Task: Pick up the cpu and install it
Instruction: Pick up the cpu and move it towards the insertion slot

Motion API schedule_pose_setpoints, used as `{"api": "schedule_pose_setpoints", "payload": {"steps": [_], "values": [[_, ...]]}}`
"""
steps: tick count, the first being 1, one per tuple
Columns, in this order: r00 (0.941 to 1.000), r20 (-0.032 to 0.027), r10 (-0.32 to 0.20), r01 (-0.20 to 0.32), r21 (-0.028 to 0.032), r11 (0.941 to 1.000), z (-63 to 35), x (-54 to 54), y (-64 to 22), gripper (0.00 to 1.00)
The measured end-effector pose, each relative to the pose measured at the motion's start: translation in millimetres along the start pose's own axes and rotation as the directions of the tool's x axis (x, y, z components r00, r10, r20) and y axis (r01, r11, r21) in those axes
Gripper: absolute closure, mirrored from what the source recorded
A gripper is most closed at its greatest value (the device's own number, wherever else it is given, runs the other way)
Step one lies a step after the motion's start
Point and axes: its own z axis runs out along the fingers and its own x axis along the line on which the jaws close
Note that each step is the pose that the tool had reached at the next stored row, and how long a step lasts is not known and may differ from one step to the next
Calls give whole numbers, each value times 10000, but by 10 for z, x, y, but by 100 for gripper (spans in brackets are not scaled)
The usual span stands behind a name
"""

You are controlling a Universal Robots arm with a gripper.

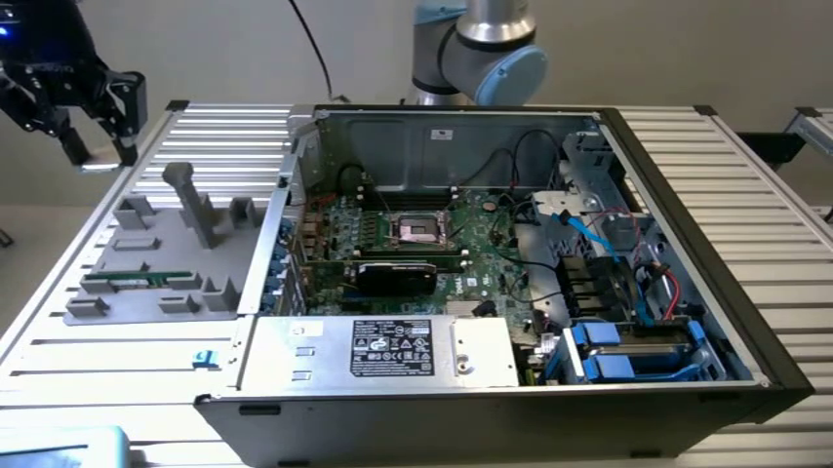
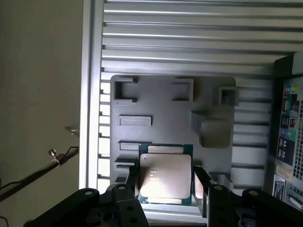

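Far on the exterior view's left, the gripper (image 1: 99, 146) hangs high over the table edge. It is clamped on the cpu (image 2: 165, 176). 2 black fingers (image 2: 132, 179) press 2 opposite sides, and the chip lies flat between them, silver top toward the wrist camera. The grey tray (image 1: 143, 292) sits below it. The socket (image 1: 419, 227) inside the computer case (image 1: 390, 419) lies well apart, toward the exterior view's right.

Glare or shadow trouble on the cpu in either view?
Wrist view: mild sheen on the cpu, no washout; table slats glare brightly beside the tray. Exterior view: even room light, computer case interior dimmer, gripper reads dark.
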Motion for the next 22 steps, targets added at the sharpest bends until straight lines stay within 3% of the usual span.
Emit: {"api": "schedule_pose_setpoints", "payload": {"steps": [13,22], "values": [[10000,-2,0,0,0,10000,-285,-437,-18,45],[10000,-1,0,0,0,10000,-472,-799,-32,45]]}}
